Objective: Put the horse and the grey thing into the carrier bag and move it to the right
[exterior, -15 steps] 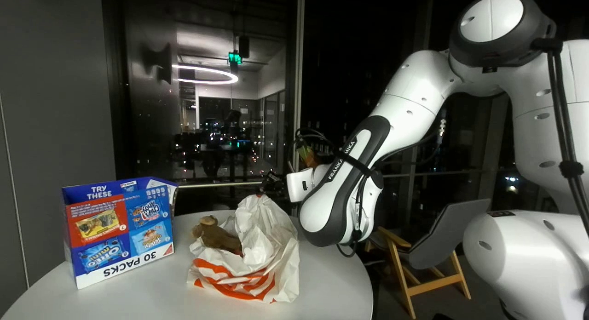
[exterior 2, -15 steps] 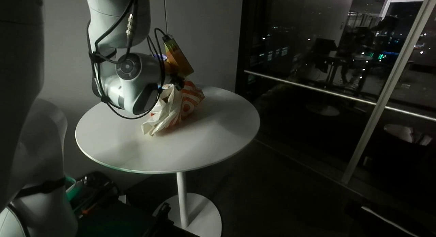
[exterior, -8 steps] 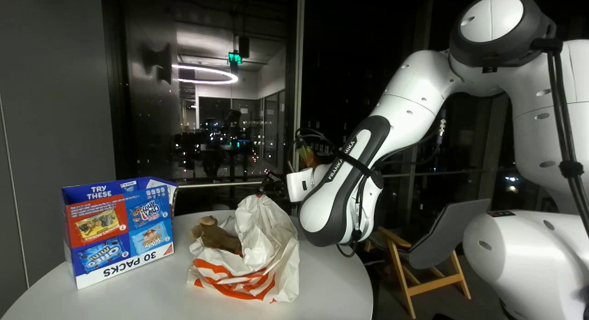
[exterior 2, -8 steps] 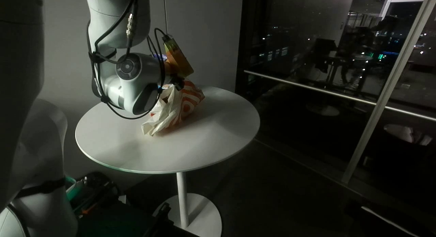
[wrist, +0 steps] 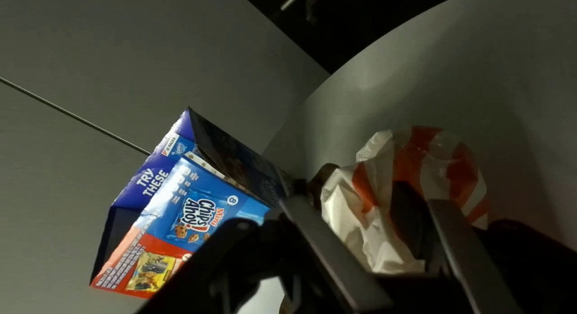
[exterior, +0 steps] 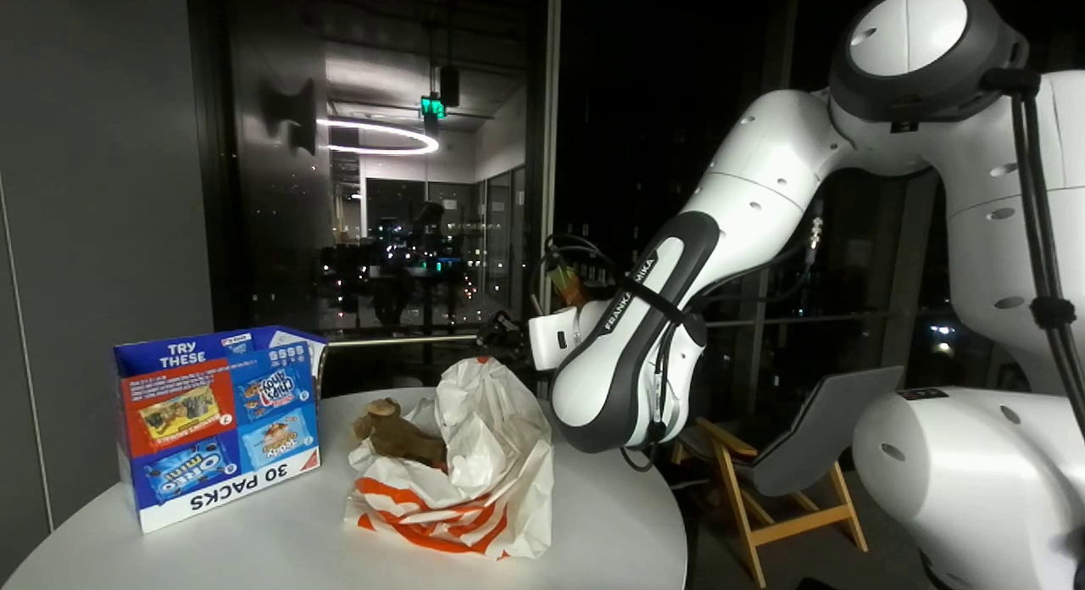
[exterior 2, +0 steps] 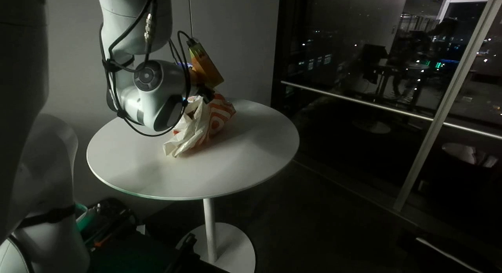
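Observation:
A white carrier bag [exterior: 500,454] with orange-red stripes lies crumpled on the round table. It shows in both exterior views [exterior 2: 192,128]. The horse, a brown plush toy [exterior: 403,433], lies partly in the bag's folds with its head sticking out. A dark brown bit of it [wrist: 323,178] shows beside the bag in the wrist view. The grey thing is out of view or hidden. My gripper [wrist: 358,203] is open above the bag, its fingers [wrist: 333,255] apart with the bag [wrist: 378,214] showing between them. I cannot tell whether they touch it.
A blue snack box [exterior: 229,429] stands on the white table [exterior: 610,522] beside the bag; it also shows in the wrist view [wrist: 203,210]. A grey wall and dark windows border the table. A wooden-framed chair [exterior: 805,454] stands on the floor beyond.
The arm has risen very slightly. The gripper's fingers have opened a little wider, and the bag's top edge has moved slightly up and sideways. The plush has not moved.

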Available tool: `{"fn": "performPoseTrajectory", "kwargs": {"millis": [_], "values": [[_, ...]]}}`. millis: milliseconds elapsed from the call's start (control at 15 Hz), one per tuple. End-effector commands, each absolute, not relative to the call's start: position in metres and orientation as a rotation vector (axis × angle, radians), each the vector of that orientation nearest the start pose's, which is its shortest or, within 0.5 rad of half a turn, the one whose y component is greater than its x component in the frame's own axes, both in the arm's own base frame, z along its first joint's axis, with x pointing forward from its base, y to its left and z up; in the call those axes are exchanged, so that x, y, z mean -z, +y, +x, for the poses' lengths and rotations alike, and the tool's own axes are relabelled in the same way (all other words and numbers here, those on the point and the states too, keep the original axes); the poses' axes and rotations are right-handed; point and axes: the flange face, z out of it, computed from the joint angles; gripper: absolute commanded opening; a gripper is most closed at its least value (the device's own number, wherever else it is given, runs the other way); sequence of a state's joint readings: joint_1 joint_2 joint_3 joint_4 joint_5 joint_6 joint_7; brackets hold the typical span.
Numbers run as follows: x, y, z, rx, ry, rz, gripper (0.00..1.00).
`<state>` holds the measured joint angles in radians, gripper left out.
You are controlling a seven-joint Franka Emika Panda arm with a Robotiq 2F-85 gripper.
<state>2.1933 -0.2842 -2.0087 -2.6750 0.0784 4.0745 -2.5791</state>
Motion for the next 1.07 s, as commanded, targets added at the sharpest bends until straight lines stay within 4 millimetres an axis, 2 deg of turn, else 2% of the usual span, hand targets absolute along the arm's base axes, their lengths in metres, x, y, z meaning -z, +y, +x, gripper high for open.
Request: {"fn": "performPoseTrajectory", "kwargs": {"millis": [0, 133, 200, 267, 400, 600, 667, 800, 1000], "values": [[-0.384, 0.062, 0.444, -0.631, 1.773, 0.524, 0.84], [-0.396, 0.070, 0.438, -0.606, 1.772, 0.446, 0.97], [-0.398, 0.075, 0.438, -0.586, 1.789, 0.409, 1.00], [-0.399, 0.080, 0.437, -0.562, 1.819, 0.337, 1.00], [-0.383, 0.093, 0.440, -0.488, 1.935, 0.278, 0.98], [-0.375, 0.103, 0.458, -0.378, 2.013, 0.194, 1.00], [-0.390, 0.104, 0.460, -0.353, 1.989, 0.147, 1.00], [-0.400, 0.104, 0.463, -0.292, 1.951, 0.041, 1.00], [-0.421, 0.103, 0.465, -0.213, 1.873, -0.017, 1.00]]}}
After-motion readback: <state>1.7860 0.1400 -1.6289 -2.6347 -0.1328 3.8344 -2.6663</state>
